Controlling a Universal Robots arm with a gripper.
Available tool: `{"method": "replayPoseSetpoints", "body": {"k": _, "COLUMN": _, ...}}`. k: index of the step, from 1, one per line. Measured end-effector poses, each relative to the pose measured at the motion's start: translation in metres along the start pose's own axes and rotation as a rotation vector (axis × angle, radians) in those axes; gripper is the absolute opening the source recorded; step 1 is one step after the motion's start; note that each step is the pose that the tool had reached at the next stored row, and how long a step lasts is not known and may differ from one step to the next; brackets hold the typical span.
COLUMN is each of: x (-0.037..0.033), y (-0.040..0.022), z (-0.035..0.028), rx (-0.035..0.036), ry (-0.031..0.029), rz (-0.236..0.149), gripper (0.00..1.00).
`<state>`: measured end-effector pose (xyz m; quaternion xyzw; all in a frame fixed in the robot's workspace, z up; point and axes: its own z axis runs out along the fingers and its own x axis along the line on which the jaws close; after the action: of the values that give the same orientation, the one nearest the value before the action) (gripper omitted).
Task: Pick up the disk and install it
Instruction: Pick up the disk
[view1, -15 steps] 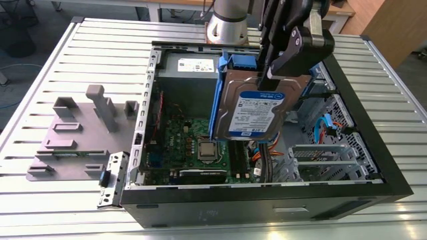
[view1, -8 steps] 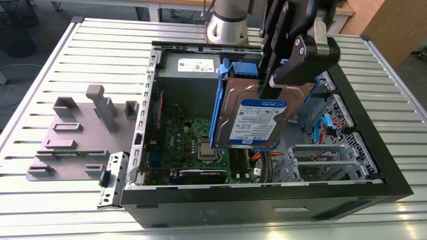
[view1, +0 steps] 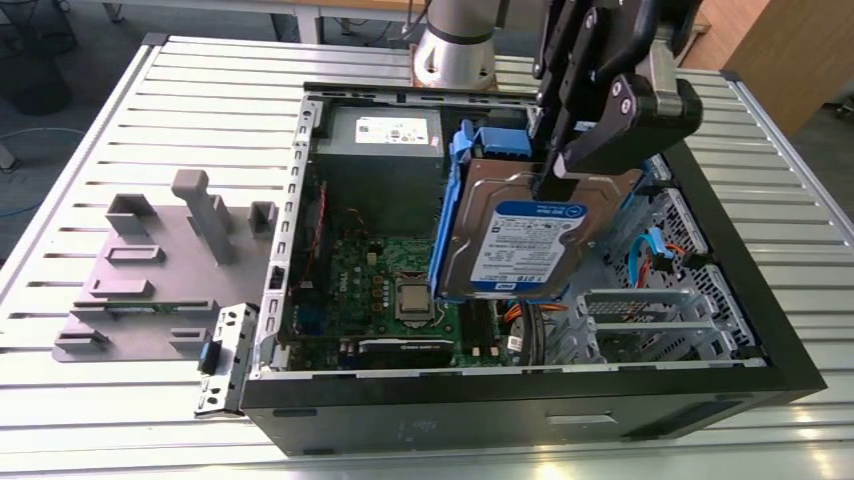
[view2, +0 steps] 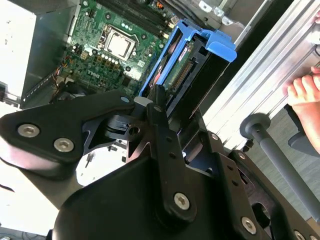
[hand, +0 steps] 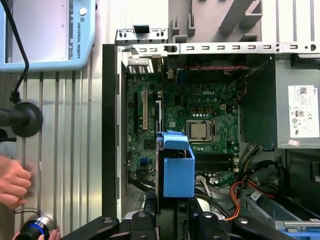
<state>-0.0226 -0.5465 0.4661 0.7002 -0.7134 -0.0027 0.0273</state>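
Gripper (view1: 558, 183) clamped on the disk (view1: 521, 245), held on edge above the open computer case (view1: 534, 410). Case sits on slatted metal table (view1: 94, 400); grey fixture plate (view1: 134, 300) lies beside it, on the exterior view's left.

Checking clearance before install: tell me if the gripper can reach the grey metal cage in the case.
Probably yes: the gripper holds the disk above the open case, with nothing covering the cage.
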Motion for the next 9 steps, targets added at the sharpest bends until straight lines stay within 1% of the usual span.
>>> {"method": "replayPoseSetpoints", "body": {"k": 3, "x": -0.0001, "y": -0.0059, "z": 0.0000, "rx": 0.0000, "ry": 0.0000, "rz": 0.000, "gripper": 0.35}}
{"method": "replayPoseSetpoints", "body": {"k": 5, "x": 0.0003, "y": -0.0081, "z": -0.0001, "rx": -0.0001, "ry": 0.0001, "rz": 0.000, "gripper": 0.35}}
{"method": "replayPoseSetpoints", "body": {"k": 9, "x": 0.0048, "y": -0.0097, "z": 0.0002, "rx": -0.0001, "ry": -0.0054, "rz": 0.000, "gripper": 0.35}}
